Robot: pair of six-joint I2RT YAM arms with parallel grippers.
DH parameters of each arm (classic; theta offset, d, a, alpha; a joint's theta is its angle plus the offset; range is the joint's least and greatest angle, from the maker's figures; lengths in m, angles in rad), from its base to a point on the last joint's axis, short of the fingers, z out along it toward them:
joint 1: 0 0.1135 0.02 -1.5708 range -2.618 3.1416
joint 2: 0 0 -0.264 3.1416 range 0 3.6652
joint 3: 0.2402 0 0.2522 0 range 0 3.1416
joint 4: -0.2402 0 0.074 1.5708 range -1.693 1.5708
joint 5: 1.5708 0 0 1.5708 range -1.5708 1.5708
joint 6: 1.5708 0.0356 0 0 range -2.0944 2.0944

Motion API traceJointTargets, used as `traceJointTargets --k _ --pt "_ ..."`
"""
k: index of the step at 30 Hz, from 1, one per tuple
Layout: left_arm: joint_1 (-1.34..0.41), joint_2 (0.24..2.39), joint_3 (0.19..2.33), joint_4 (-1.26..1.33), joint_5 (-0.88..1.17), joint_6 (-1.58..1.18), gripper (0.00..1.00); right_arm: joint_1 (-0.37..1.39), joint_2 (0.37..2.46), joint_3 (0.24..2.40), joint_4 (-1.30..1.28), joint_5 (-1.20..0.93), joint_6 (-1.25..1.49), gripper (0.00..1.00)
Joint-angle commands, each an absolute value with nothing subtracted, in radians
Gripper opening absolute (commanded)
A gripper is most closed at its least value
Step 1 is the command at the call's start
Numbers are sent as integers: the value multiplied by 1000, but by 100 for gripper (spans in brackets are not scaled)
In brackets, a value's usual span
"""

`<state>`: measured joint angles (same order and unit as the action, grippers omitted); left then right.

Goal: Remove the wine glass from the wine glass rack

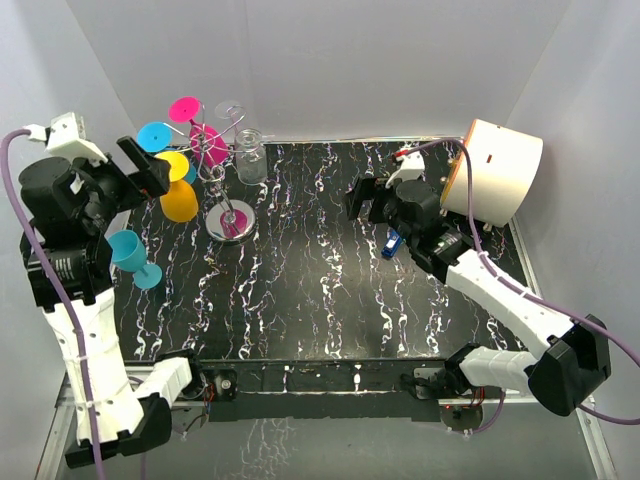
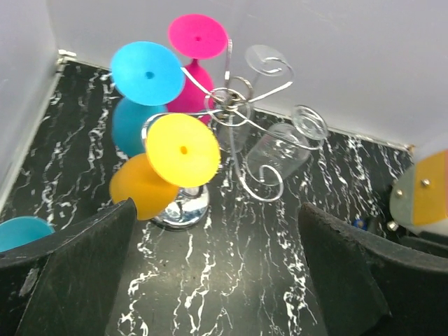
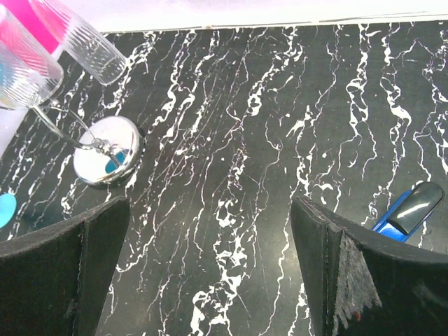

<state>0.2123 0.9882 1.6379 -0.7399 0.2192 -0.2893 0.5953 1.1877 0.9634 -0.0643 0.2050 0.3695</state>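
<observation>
The wine glass rack (image 1: 226, 172) stands at the back left on its shiny disc base (image 1: 232, 221). A pink wine glass (image 1: 198, 128), a blue one (image 1: 155, 136) and a yellow-orange one (image 1: 179, 196) hang from its hooks. In the left wrist view the yellow foot (image 2: 183, 149) and orange bowl (image 2: 143, 187) are nearest, just beyond my left gripper (image 2: 217, 238), which is open and empty. A teal wine glass (image 1: 131, 255) rests on the table off the rack, beside the left arm. My right gripper (image 3: 210, 231) is open over bare table, right of the disc base (image 3: 108, 158).
Clear ribbed glasses hang from the right side of the rack. A white drum with an orange face (image 1: 492, 172) stands at the back right. A small blue and black object (image 1: 392, 245) lies under the right wrist. White walls close in the table's sides and back.
</observation>
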Motion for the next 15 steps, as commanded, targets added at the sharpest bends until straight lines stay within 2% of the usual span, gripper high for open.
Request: traceJointTargets --k 1,6,15 --pt "140 1021 1731 -762 258 -258 99 575 1178 1059 -109 159 385 98" --pt "115 1042 1816 -799 134 -279 99 574 1160 1081 -123 158 410 98" --pt "115 1096 1797 -859 143 -572 99 572 1131 1062 -62 103 455 98"
